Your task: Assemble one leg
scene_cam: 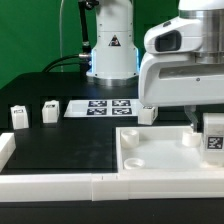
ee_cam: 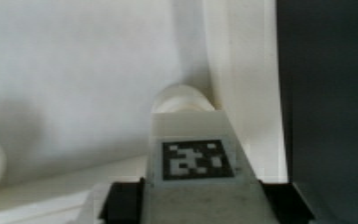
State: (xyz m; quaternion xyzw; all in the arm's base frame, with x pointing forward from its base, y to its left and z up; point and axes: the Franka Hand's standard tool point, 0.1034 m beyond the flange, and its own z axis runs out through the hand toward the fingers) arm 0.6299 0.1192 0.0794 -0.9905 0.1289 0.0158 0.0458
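Over the white panel (scene_cam: pixel 165 158), the end effector (ee_cam: pixel 197 196) grips the leg (ee_cam: pixel 194 140), clamped between its fingers

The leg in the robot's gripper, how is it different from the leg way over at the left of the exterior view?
The held leg is clamped in the gripper; the loose leg is untouched. The held leg is over the white panel; the loose leg stands on the black table. Both are small white blocks.

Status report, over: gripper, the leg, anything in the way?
Gripper shut on the leg. Leg at the white panel, exterior view's right side; seating unclear. Nothing blocking seen.
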